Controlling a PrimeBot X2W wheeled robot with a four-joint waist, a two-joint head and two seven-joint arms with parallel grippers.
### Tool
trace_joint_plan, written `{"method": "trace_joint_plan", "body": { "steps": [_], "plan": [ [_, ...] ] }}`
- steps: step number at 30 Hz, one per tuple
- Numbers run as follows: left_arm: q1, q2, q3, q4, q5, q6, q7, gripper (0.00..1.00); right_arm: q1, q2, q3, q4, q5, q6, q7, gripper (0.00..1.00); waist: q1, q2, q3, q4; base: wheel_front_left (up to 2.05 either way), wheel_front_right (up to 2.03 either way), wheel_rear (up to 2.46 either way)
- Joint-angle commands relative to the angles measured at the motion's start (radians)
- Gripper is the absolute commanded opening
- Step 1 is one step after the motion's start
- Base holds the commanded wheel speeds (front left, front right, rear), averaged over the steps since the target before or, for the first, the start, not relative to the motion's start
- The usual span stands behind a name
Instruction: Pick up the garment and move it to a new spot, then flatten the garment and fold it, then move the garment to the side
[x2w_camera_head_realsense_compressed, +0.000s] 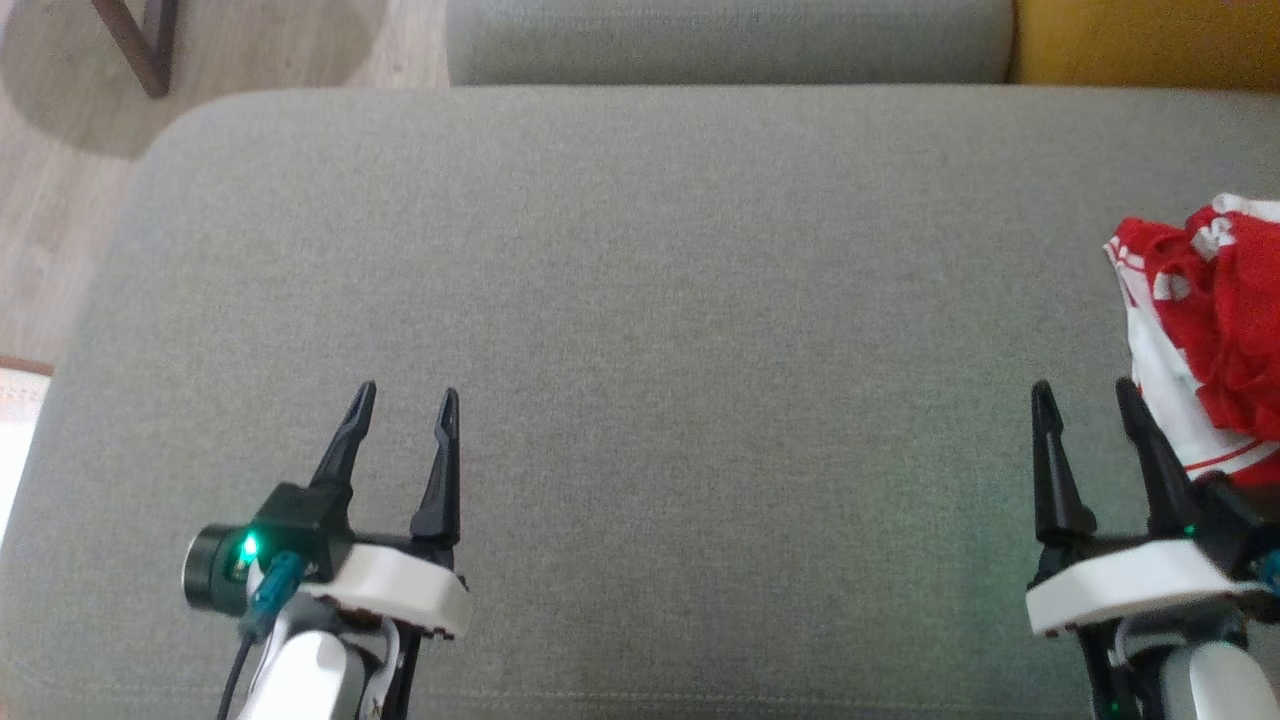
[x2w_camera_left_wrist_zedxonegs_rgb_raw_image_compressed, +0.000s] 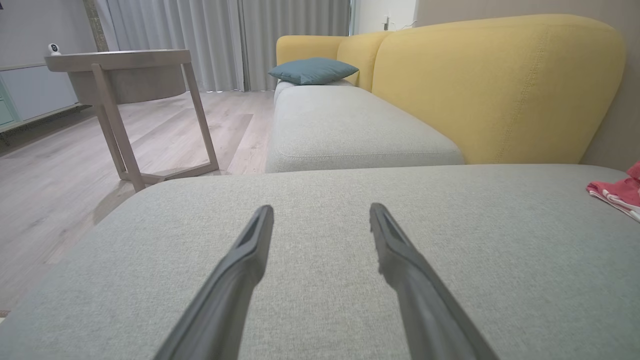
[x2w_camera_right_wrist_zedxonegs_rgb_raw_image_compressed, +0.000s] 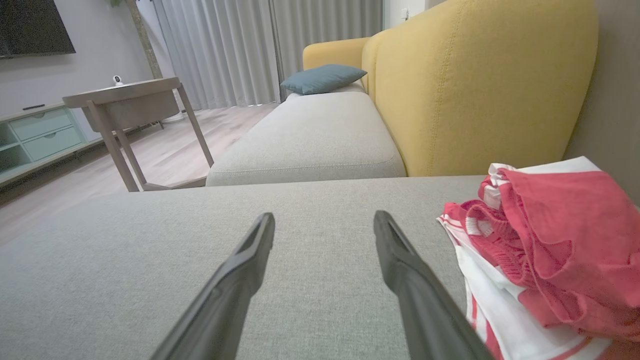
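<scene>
Crumpled red-and-white garment (x2w_camera_head_realsense_compressed: 1215, 330) heaped on grey cushion (x2w_camera_head_realsense_compressed: 640, 300)

The left hand (x2w_camera_head_realsense_compressed: 409, 390) is hovering at the lower left of the head view, its two dark fingers (x2w_camera_head_realsense_compressed: 438, 485) standing spread apart and gripping nothing, pointing straight ahead. The right hand (x2w_camera_head_realsense_compressed: 1083, 385) is mirroring it at the lower right, parted and empty.
</scene>
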Motion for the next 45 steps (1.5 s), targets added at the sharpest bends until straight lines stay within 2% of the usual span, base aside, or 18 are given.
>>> {"method": "trace_joint_plan", "body": {
  "steps": [1, 13, 45],
  "plan": [
    [-0.021, 0.018, 0.036, -0.026, -0.006, 0.007, 0.001, 1.0, -0.006, -0.003, 0.022, -0.041, 0.011, 0.007, -0.003, 1.0, 0.0, -0.0001, -0.025, -0.003, 0.0, 0.0, 0.0],
    [0.025, 0.04, 0.032, -0.008, -0.018, 0.015, 0.026, 1.0, 0.068, -0.003, 0.03, -0.07, 0.028, 0.007, 0.015, 1.0, 0.0, -0.0001, -0.09, -0.022, 0.0, 0.0, 0.0],
    [0.023, 0.065, 0.015, -0.015, -0.039, 0.024, 0.041, 1.0, 0.081, -0.003, 0.026, -0.077, 0.037, 0.007, 0.031, 1.0, 0.0, -0.0001, -0.096, -0.023, 0.0, 0.0, 0.0]
  ]
}}
